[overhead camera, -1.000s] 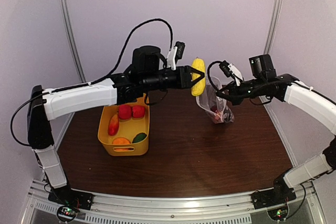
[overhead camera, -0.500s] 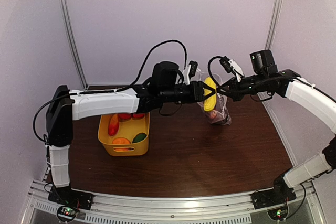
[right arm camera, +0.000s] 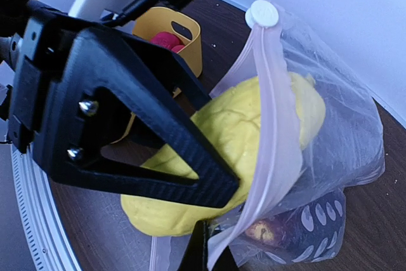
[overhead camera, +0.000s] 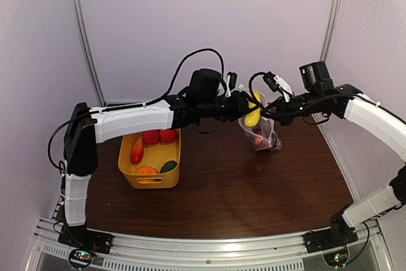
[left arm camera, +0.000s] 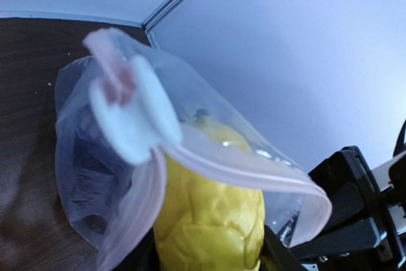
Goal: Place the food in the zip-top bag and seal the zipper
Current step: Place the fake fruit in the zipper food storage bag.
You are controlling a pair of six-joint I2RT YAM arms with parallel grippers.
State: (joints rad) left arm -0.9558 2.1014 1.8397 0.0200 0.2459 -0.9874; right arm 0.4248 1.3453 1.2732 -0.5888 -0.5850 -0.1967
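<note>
Moving right in the frame, the left claw (overhead camera: 244,106) is pushing its pinched corn (overhead camera: 254,112) into the zip-top bag (overhead camera: 266,135). The right claw (overhead camera: 270,113) is pinching the bag up.

Clear crinkly plastic zip-top bag (right arm camera: 352,150), bumpy matt yellow food (right arm camera: 244,128), seemingly wooden table (overhead camera: 254,182).

the left arm has stretched further toward 3 o'clock, its elbow swinging in over the counter. the yellow toy corn (overhead camera: 252,117) has moved from the open air at 11 o'clock of the zip-top bag (overhead camera: 263,136) down into the bag's mouth. it now sits partly inside, gripped by the left jaws.
</note>
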